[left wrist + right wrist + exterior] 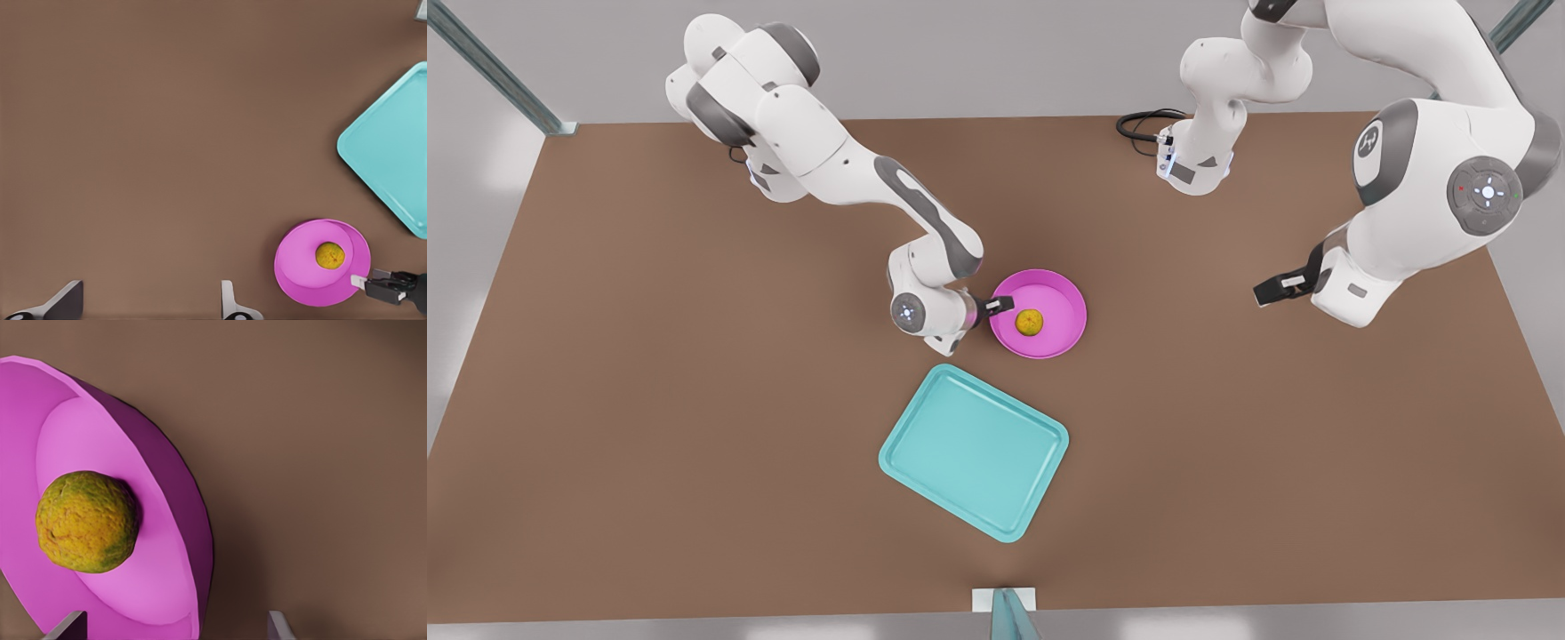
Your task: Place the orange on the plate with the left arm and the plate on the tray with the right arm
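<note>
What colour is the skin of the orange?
Yellow-orange mottled with green, clearest in the right wrist view: the orange.

**Three cameras, one shared plate**

The front view looked steeply down from high above the near edge of the surface (pixel 605 400), taking in both arms. The left wrist view hung well above the surface, facing down, with the plate (pixel 300 273) and tray (pixel 393 153) far off at its edge. The right wrist view sat very close to the plate (pixel 167 520) and orange (pixel 87 521). All three shared plate and orange.
</note>
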